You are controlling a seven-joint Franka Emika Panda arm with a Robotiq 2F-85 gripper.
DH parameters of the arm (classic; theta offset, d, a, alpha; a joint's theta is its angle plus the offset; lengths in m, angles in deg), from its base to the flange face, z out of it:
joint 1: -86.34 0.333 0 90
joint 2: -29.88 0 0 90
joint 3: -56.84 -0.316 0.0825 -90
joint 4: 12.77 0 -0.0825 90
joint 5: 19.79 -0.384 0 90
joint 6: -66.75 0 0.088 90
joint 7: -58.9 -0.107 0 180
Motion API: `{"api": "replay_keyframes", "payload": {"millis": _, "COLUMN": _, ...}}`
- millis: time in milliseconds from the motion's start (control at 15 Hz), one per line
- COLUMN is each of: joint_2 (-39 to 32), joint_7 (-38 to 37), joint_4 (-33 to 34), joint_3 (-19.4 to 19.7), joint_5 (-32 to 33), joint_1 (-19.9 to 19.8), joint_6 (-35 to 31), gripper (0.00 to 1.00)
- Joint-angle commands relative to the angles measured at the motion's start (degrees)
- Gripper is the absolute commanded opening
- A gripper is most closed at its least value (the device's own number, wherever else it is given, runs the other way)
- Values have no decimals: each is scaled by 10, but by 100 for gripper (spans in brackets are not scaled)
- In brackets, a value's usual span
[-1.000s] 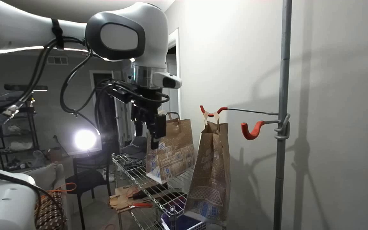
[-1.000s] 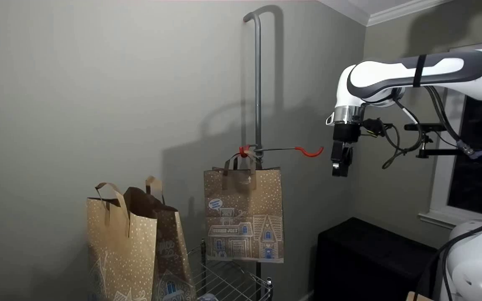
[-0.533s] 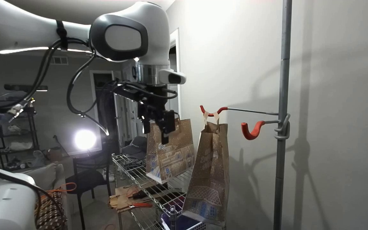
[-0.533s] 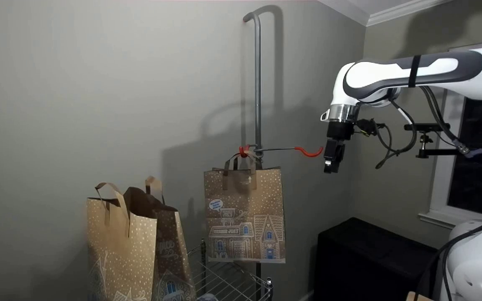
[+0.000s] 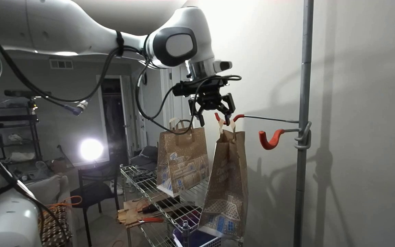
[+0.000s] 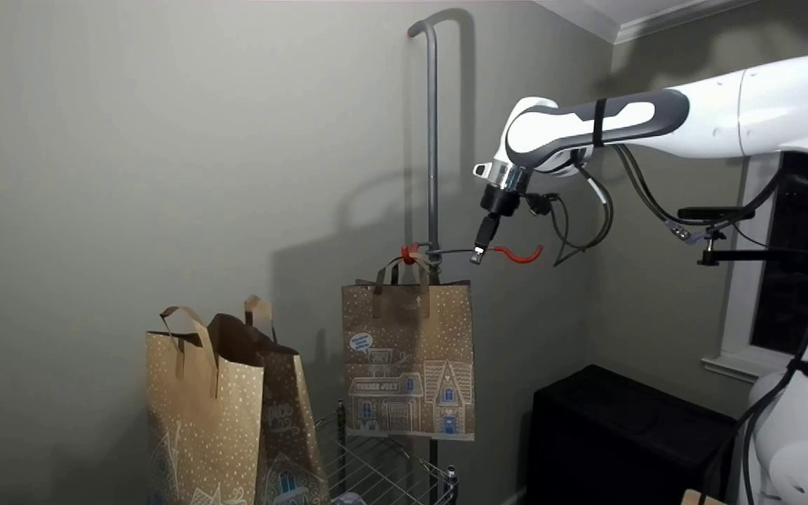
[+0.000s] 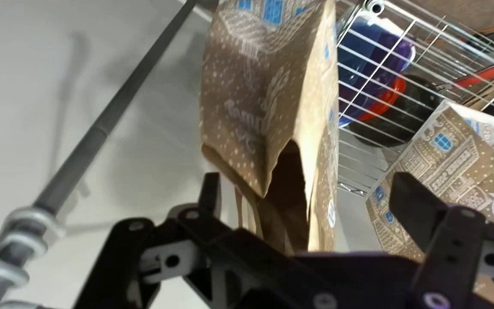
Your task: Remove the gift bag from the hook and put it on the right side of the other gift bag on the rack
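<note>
The gift bag is a brown printed paper bag (image 5: 226, 192) hanging by its handles from the orange-red hook (image 5: 239, 117); it also hangs in an exterior view (image 6: 411, 358). The other gift bag (image 5: 185, 161), also printed, stands on the wire rack (image 5: 185, 224). My gripper (image 5: 214, 121) is open and empty, with its fingertips near the hook and handles. It also shows in an exterior view, tilted (image 6: 477, 257). In the wrist view my gripper (image 7: 311, 195) spans the hanging bag's open top (image 7: 251, 98); the hook does not show there.
A second, empty hook (image 5: 269, 142) sticks out from the grey pole (image 5: 303, 85) by the wall. It points toward the arm in an exterior view (image 6: 520, 257). A black-covered box (image 6: 621, 428) stands low near the arm's base. A cap (image 5: 147, 154) lies on the rack.
My gripper has moved up and toward the hook and the hanging bag, and has turned and tilted. The hanging bag sways slightly. The bag on the rack has not moved.
</note>
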Motion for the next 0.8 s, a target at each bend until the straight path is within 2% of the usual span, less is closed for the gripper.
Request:
{"api": "replay_keyframes", "payload": {"millis": 0, "joint_2": -66, "joint_7": 117, "joint_4": 43, "joint_3": 6, "joint_5": -63, "joint_1": 3, "joint_6": -79, "gripper": 100}}
{"api": "replay_keyframes", "payload": {"millis": 200, "joint_2": -104, "joint_7": 215, "joint_4": 61, "joint_3": 1, "joint_5": -158, "joint_1": 0, "joint_6": -126, "gripper": 100}}
{"api": "replay_keyframes", "payload": {"millis": 400, "joint_2": -130, "joint_7": 284, "joint_4": 80, "joint_3": -7, "joint_5": -238, "joint_1": -13, "joint_6": -122, "gripper": 100}}
{"api": "replay_keyframes", "payload": {"millis": 467, "joint_2": -136, "joint_7": 295, "joint_4": 87, "joint_3": -10, "joint_5": -256, "joint_1": -18, "joint_6": -110, "gripper": 100}}
{"api": "replay_keyframes", "payload": {"millis": 733, "joint_2": -144, "joint_7": 300, "joint_4": 101, "joint_3": -21, "joint_5": -262, "joint_1": -37, "joint_6": -65, "gripper": 100}}
